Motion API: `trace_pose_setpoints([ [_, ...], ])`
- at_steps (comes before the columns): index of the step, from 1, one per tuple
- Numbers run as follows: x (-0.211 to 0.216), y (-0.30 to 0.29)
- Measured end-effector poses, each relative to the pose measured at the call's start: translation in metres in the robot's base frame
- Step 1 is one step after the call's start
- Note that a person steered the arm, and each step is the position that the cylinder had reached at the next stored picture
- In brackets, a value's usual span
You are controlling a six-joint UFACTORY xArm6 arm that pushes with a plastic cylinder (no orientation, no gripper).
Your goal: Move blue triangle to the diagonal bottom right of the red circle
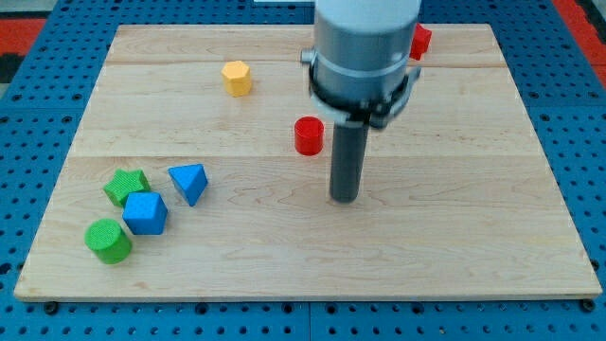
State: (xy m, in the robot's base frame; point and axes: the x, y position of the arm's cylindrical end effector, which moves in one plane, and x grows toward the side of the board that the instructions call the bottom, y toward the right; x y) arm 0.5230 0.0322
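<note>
Blue triangle (189,182) lies on the wooden board (492,256) toward the view's lower left, at the right edge of a small cluster. Just beside it, to the view's lower left, sits a blue block (145,212) of faceted shape; a green block (126,186), star-like in outline, lies to the triangle's left and touches or nearly touches the blue block; a green cylinder (108,241) sits below them. The triangle appears apart from its neighbours, though the gap to the blue block is narrow.

Red circle (309,135) stands near the board's centre, well apart from the triangle, up and to the view's right of it. The destination, diagonally below and right of the circle, is roughly where my tip (345,198) now rests: just below and right of the circle, touching no block. The rod carries nothing; it has no jaws and is engaged with nothing.

Assessment: the task is not yet begun in effect, since the triangle is far from its place. The tip would need to reach the triangle's left side, where the cluster crowds access; disturbing the green block or blue block is a risk.

Also noted: a yellow block (237,78), roughly hexagonal, toward the view's top, and a red block (420,41) partly hidden behind the arm.
</note>
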Motion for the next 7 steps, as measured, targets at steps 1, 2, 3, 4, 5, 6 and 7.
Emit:
trace_pose_setpoints([
  [1, 0.017, -0.031],
  [2, 0.018, -0.031],
  [3, 0.018, -0.031],
  [4, 0.003, -0.039],
  [5, -0.034, -0.069],
  [6, -0.082, -0.093],
  [7, -0.113, -0.157],
])
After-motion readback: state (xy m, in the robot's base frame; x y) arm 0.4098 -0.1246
